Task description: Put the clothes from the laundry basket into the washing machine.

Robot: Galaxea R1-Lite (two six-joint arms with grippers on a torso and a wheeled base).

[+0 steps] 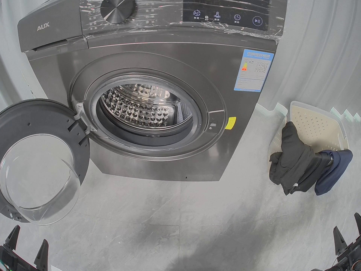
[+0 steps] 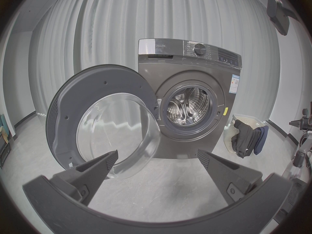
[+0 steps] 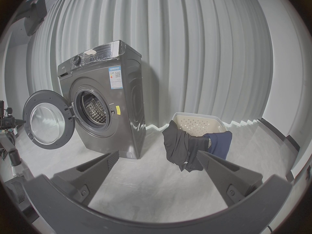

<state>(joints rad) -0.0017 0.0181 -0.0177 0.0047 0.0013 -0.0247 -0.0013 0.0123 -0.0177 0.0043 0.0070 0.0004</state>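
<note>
The grey washing machine stands ahead with its round door swung open to the left and its steel drum bare inside. To its right, a cream laundry basket sits on the floor. A black garment and a navy garment hang over its front rim. My left gripper is low at the left, open and holding nothing. My right gripper is low at the right, open, short of the basket. In the right wrist view the basket and black garment lie beyond the open fingers.
Pale grey floor stretches between me and the machine. The open door juts out on the left side. A pleated grey curtain backs the machine and basket. A camera stand is off to the side.
</note>
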